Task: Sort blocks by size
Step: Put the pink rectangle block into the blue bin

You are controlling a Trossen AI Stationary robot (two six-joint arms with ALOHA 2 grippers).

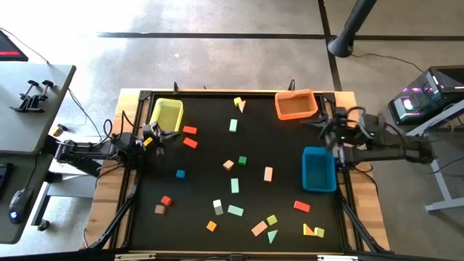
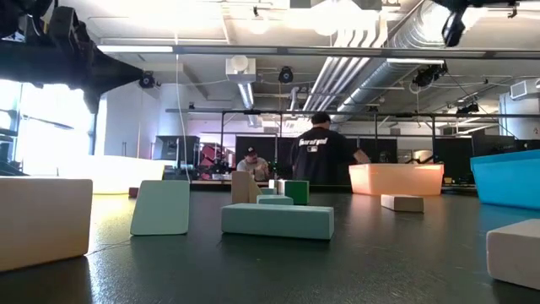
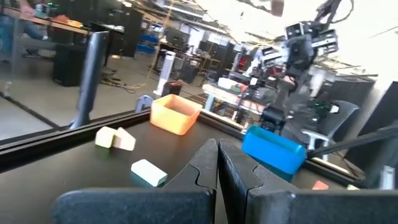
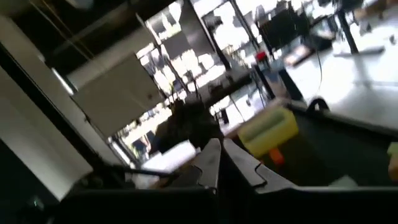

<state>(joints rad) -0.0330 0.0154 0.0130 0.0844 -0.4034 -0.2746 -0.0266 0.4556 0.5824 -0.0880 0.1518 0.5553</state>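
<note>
Many small wooden blocks lie flat and scattered over the black table: two red ones near the yellow bin, a blue one, a green one, mint bars, and several more along the near edge. In the low view a mint bar lies close. My left gripper hovers at the table's left edge beside the yellow bin, shut and holding nothing. My right gripper hangs raised between the orange and blue bins, shut and holding nothing.
A yellow bin stands at the far left, an orange bin at the far right and a blue bin along the right edge. A raised frame edges the table. People stand in the room behind.
</note>
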